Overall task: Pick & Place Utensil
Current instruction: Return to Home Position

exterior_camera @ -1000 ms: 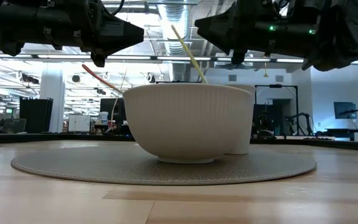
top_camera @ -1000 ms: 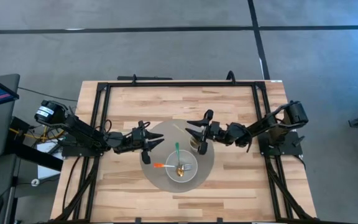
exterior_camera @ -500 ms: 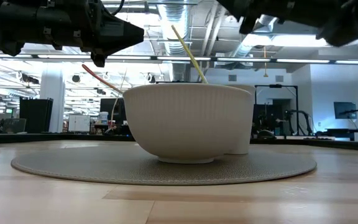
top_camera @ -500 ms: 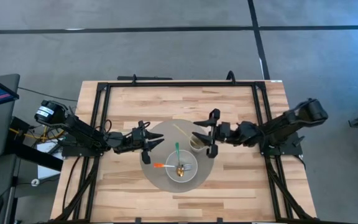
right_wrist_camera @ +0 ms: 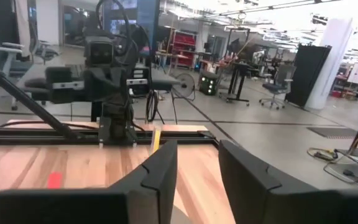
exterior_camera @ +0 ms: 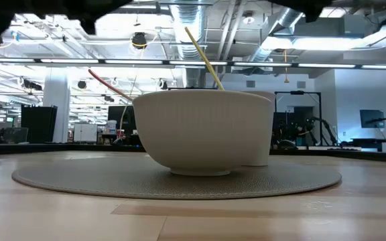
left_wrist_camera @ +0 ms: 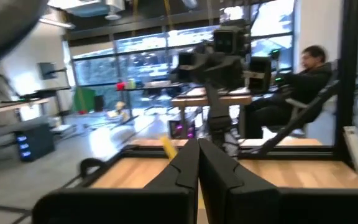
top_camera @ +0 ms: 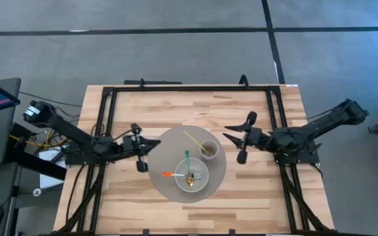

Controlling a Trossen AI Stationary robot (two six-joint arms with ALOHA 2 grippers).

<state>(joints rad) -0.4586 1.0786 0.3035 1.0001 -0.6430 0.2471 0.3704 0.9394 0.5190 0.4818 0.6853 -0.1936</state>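
Observation:
A white ribbed bowl point(top_camera: 191, 177) point(exterior_camera: 203, 130) stands on a round grey mat point(top_camera: 169, 147). In it lie a green-handled spoon with a gold head and an orange-handled fork point(top_camera: 199, 176). Their handles lean on the rim. A small cup point(top_camera: 209, 149) beside the bowl holds a yellow utensil point(top_camera: 190, 137) point(exterior_camera: 203, 57) that leans out. My left gripper point(top_camera: 155, 143) point(left_wrist_camera: 197, 168) hovers shut at the mat's left edge. My right gripper point(top_camera: 230, 136) point(right_wrist_camera: 197, 168) hovers open just right of the mat.
A black frame point(top_camera: 189, 88) runs round the wooden tabletop. Bare wood lies on the near side point(top_camera: 195, 213) and far side point(top_camera: 189, 108) of the mat. A seated person point(left_wrist_camera: 303, 81) shows in the room beyond the table.
Both arms have drawn back from the bowl and cup. The left gripper moved toward the table's left edge. The right gripper moved from over the cup toward the right edge. Both have risen out of the low view. The bowl, cup and utensils stayed put.

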